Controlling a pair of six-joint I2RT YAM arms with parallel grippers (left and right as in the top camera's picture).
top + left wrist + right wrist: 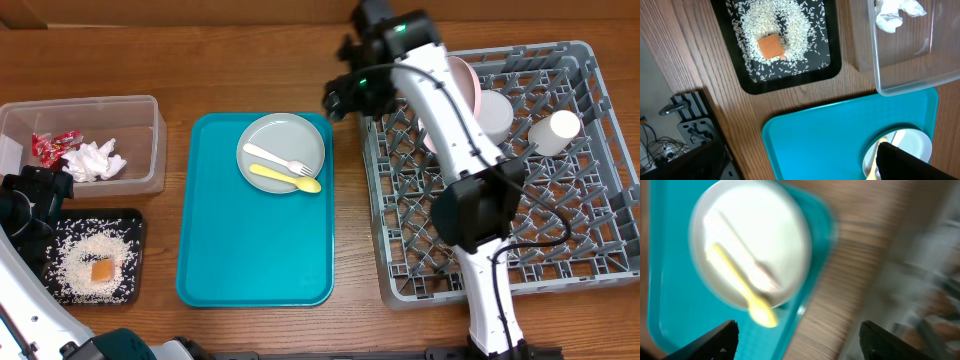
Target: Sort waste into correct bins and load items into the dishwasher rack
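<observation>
While right gripper (338,100) hovers open, empty beside dishwasher rack (560,285), we see grey-green plate (283,145) on teal tray (250,250) to its left, yellow spoon (285,178) lying across it left-to-right; right arm nearest, left gripper (35,200) open.

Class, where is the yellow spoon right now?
Overhead view: the yellow spoon lies on the grey-green plate, beside the fork, upper right on the teal tray.
</observation>
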